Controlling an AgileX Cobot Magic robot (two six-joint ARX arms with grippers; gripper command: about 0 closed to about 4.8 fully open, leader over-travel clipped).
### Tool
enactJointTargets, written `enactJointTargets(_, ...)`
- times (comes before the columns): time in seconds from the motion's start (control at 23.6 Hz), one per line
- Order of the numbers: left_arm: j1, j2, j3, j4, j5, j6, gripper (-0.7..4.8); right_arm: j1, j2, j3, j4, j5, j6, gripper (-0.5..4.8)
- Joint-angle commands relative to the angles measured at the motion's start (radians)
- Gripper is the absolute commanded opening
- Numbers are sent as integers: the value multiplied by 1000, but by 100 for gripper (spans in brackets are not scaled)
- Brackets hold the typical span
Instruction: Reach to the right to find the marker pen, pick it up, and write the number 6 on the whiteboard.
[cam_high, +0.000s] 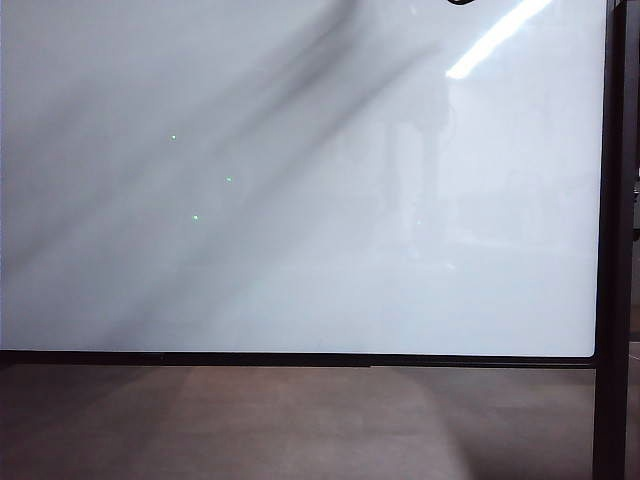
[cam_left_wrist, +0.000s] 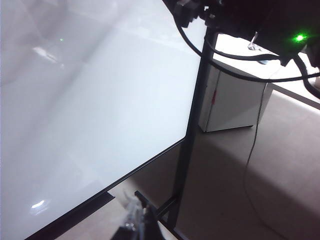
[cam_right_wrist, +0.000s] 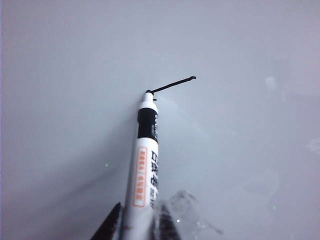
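all cams facing whiteboard (cam_high: 300, 250)

White cabinet (cam_left_wrist: 230, 102) stands on brown floor (cam_high: 300, 420) beyond the black stand post (cam_left_wrist: 192, 125). Black cables (cam_left_wrist: 235, 67) hang across it; a thin cord (cam_left_wrist: 252, 145) trails down.

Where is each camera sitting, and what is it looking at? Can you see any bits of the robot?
Exterior view: faces the whiteboard straight on; no hand shows, only arm shadows.
Left wrist view: on the left arm, looks slantwise along the board to its stand; the left hand peeks in at the edge.
Right wrist view: on the right arm, close to the board; the right hand holds the marker pen, tip on a short black stroke.
All three share the whiteboard.
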Motion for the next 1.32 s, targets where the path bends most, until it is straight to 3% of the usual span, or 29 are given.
enactJointTargets(0.04, 0, -2, 7, 11, 1, 3, -6, -1, 2, 5, 6, 3, -2, 30)
enactJointTargets(0.93, 0, -2, 7, 10, 1, 4, -6, 1, -15, 4, -232, 4, 34, 30)
enactJointTargets(1.32, 0, -2, 7, 8, 1, 4, -6, 1, -68, 4, -219, 0, 32, 30)
